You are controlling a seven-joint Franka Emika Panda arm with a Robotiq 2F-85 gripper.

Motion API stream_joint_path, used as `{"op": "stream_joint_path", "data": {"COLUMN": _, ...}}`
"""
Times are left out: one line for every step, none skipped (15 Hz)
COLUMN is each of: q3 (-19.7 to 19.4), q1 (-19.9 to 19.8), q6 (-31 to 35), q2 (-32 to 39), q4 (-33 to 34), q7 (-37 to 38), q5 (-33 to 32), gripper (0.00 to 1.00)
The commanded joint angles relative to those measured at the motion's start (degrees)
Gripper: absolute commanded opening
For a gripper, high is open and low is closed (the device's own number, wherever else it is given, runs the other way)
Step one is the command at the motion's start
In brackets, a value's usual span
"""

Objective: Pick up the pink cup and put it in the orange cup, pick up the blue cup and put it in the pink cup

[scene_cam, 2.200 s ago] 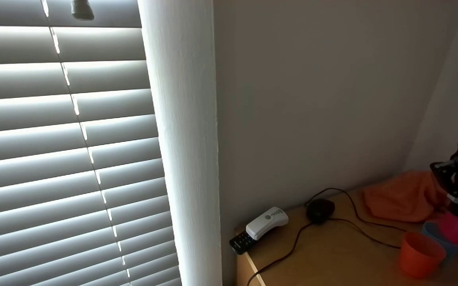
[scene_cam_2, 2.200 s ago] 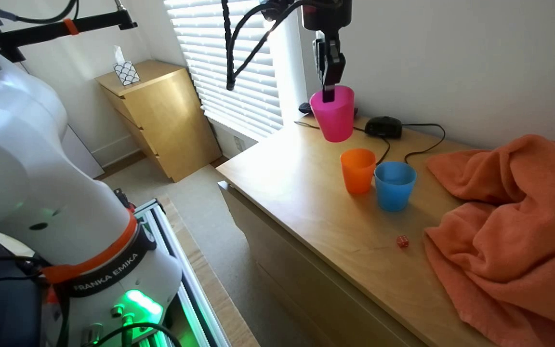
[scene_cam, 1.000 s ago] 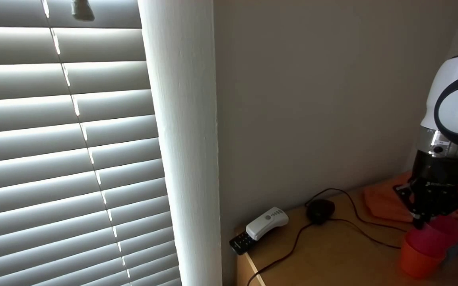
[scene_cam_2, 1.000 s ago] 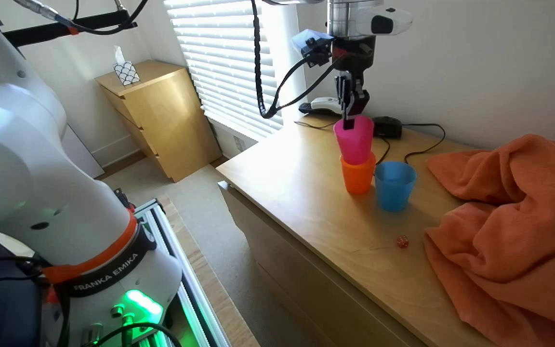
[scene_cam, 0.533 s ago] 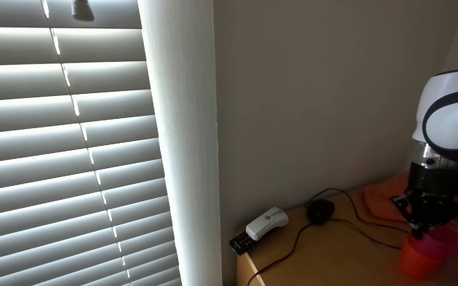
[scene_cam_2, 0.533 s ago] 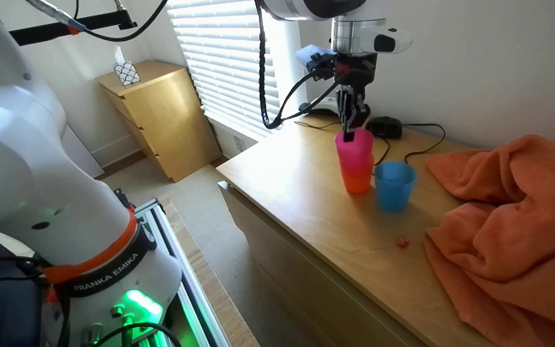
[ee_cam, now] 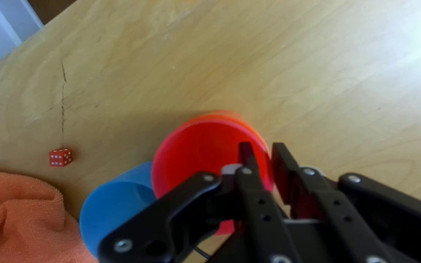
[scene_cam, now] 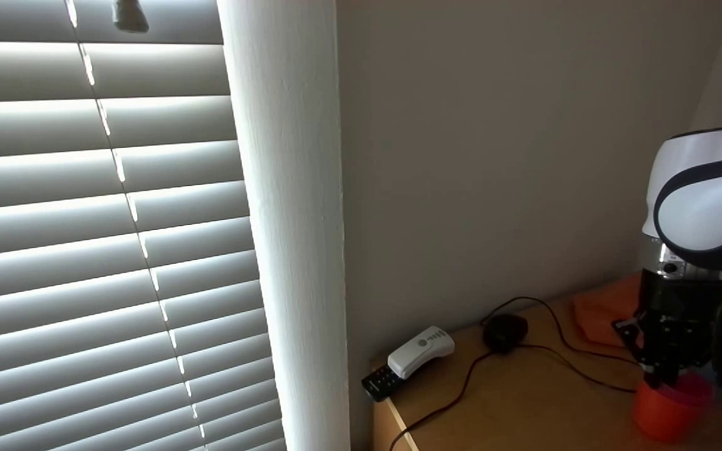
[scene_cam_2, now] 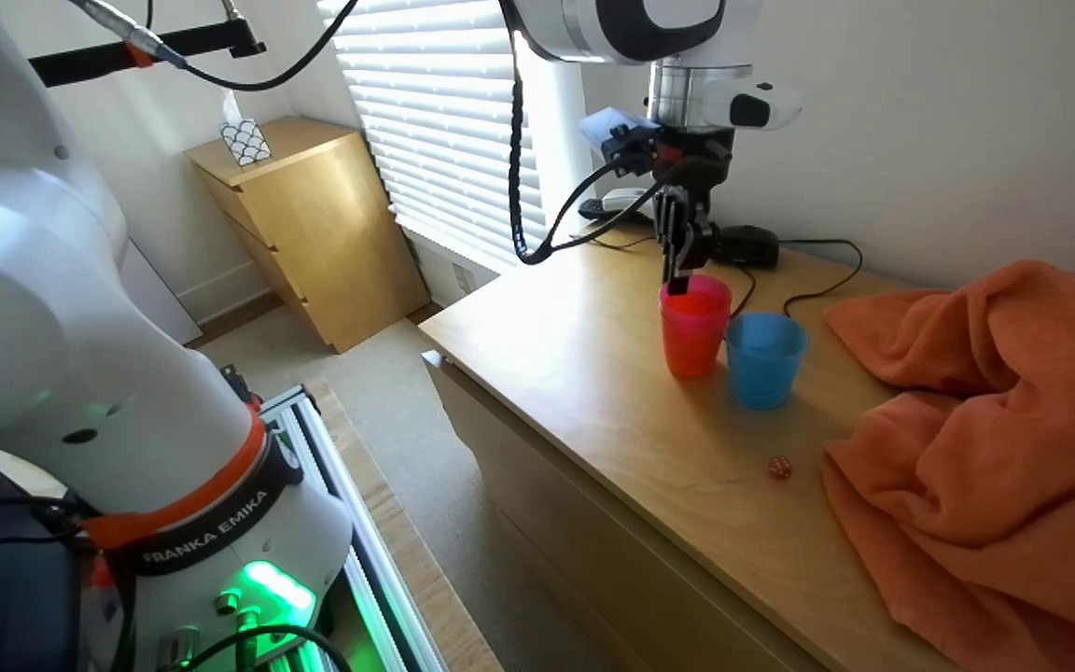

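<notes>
The pink cup [scene_cam_2: 711, 297] sits nested deep inside the orange cup [scene_cam_2: 691, 362], upright on the dresser top. In the wrist view, the pink cup [ee_cam: 196, 149] shows its red-looking inside, with a thin orange rim behind it. My gripper [ee_cam: 261, 146] straddles the near wall of the pink cup, one finger inside and one outside. A narrow gap shows between the fingers, and the inner finger stands off the wall. The gripper also shows in both exterior views [scene_cam_2: 677, 282] [scene_cam: 662, 379]. The blue cup [scene_cam_2: 766, 369] stands upright and empty beside the nested cups; the wrist view shows it too [ee_cam: 113, 208].
An orange towel [scene_cam_2: 995, 467] lies heaped beyond the blue cup. A red die [scene_cam_2: 780, 468] lies between towel and dresser edge. A black device [scene_cam_2: 745, 245] with cables lies near the wall. A white remote [scene_cam: 422, 352] rests on a black remote [scene_cam: 381, 383] at the dresser end.
My gripper has moved over the orange cup and come down. The pink cup has gone from above the dresser to deep inside the orange cup. The blue cup has not moved.
</notes>
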Motion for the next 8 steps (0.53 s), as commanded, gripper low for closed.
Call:
{"op": "stream_joint_path", "data": {"q3": -0.91, "q1": 1.24, "q6": -0.55, "q2": 0.26, "q4": 0.78, "q7": -0.16, "q5": -0.43, "gripper": 0.51}}
{"op": "stream_joint_path", "data": {"q3": -0.87, "q1": 1.38, "q6": -0.74, "q2": -0.18, "q4": 0.69, "q7": -0.15, "q5": -0.40, "gripper": 0.59}}
{"op": "stream_joint_path", "data": {"q3": -1.03, "q1": 1.66, "q6": -0.90, "q2": -0.77, "q4": 0.56, "q7": 0.83, "q5": -1.24, "gripper": 0.66}}
{"op": "stream_joint_path", "data": {"q3": -1.28, "q1": 1.91, "q6": -1.13, "q2": -2.02, "q4": 0.06, "q7": 1.74, "q5": -2.30, "gripper": 0.73}}
{"op": "stream_joint_path", "data": {"q3": -1.53, "q1": 1.94, "q6": -1.23, "q2": -3.22, "q4": -0.47, "q7": 2.10, "q5": -2.94, "gripper": 0.81}}
{"op": "stream_joint_path", "data": {"q3": -2.06, "q1": 1.88, "q6": -1.04, "q2": -4.44, "q4": -1.07, "q7": 3.14, "q5": -4.43, "gripper": 0.88}}
{"op": "stream_joint_path", "data": {"q3": -2.55, "q1": 1.49, "q6": -0.78, "q2": -5.59, "q4": -1.62, "q7": 3.83, "q5": -5.30, "gripper": 0.97}}
{"op": "stream_joint_path", "data": {"q3": -3.08, "q1": 1.02, "q6": -0.42, "q2": -6.70, "q4": -2.17, "q7": 4.69, "q5": -5.89, "gripper": 1.00}}
